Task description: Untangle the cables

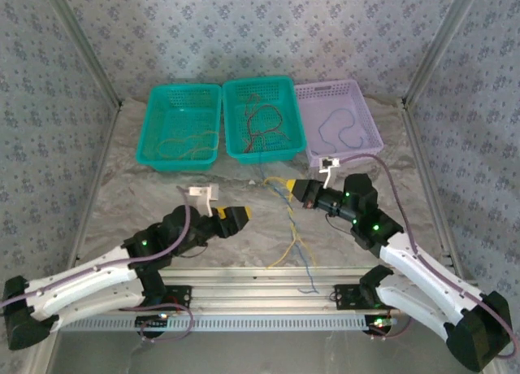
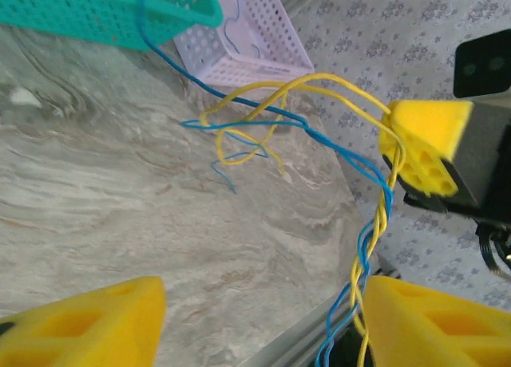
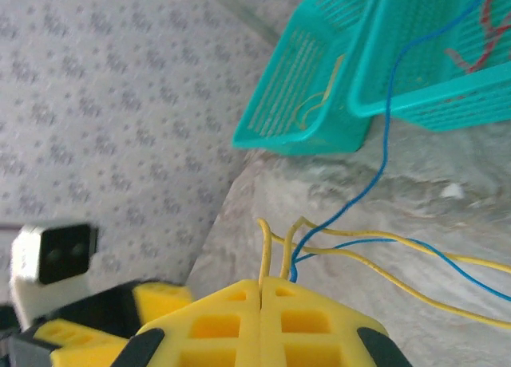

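Just in front of the middle teal basket (image 1: 260,153), held up above the marbled table (image 1: 138,203): yellow and blue cables (image 2: 374,223), wound round each other into a loose braid. Running from the basket's front side away toward the near table edge, there parting into separate loose ends. One blue strand leading up from the braid to the basket's front rim. Loose yellow loops and blue tails hanging off the braid's upper part, between the braid and the basket.

Nearest the basket, at the top of the braid: right gripper (image 3: 261,291), fingers pressed flat together, clenched on yellow and blue strands that come out of the seam between the yellow pads.

Farther from the basket, left of the braid: left gripper (image 2: 255,311), fingers spread wide apart, released. Braid passing just beside the inner face of one finger; touching or not, cannot tell.

Inside the basket: red cables (image 1: 258,118) in a tangle. On the basket's left side, touching it: a second teal basket (image 1: 166,93) with yellow-orange cables (image 1: 183,146) on its floor. On the right side: a lilac basket (image 1: 367,118) with a curled blue cable (image 1: 341,132).
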